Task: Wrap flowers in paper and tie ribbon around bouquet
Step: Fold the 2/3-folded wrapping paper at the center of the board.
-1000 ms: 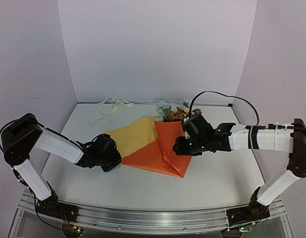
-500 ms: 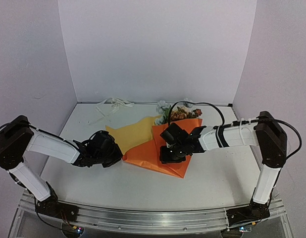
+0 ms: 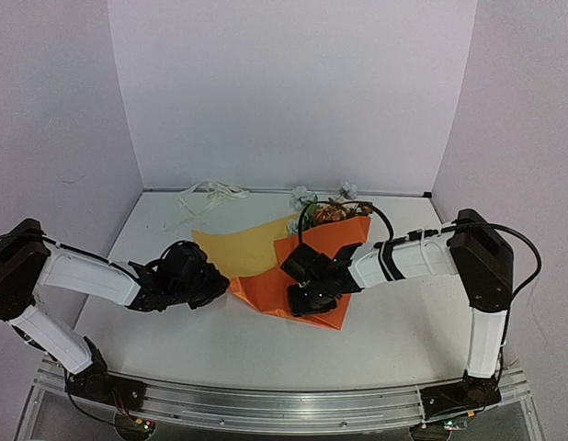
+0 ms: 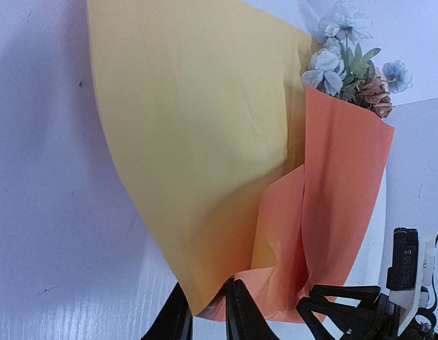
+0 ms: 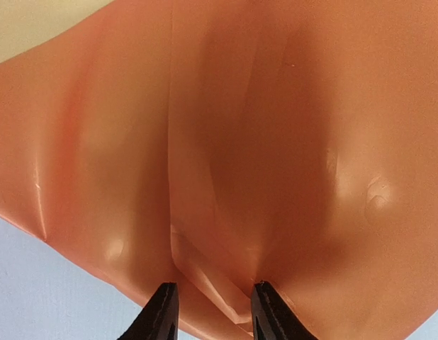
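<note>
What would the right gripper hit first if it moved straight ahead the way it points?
The paper: its orange face fills the wrist view just beyond the right gripper, whose jaws stand open. Whether they touch it is unclear.

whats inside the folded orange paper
The flowers stick out past the paper at its far edge; their stems are covered by the orange flap and cannot be seen.
</note>
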Controlling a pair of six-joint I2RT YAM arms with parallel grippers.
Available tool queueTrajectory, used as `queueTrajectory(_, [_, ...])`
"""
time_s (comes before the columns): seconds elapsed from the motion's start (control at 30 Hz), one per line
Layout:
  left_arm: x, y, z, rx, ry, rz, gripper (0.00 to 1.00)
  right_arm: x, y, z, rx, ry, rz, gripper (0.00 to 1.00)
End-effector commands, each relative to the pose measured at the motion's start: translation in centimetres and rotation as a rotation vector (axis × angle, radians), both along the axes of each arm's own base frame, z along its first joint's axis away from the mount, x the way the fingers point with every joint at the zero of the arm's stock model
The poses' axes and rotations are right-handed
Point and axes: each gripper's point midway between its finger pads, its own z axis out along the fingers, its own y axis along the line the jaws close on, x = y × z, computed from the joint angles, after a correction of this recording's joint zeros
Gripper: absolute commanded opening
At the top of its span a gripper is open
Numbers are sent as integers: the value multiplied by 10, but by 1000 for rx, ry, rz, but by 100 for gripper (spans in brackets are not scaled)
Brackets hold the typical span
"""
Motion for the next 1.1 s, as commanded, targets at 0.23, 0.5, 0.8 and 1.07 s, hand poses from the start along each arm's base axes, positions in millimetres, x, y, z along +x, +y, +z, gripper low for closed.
queueTrajectory(0.23, [-5,13,-14,-55,24,81,56,4,0,0,-38,-16,-18,36])
queueTrajectory(0.5, [-11,14,-31,-55,112,124,62,3,1,-3,-41,-10,-15,35])
queueTrajectory(0.8, [-3,18,-40,-40,132,201,50,4,2,-2,-39,-12,-14,34])
queueTrajectory(1.07, [5,17,-50,-56,144,228,31,4,3,0,-36,-17,-8,33])
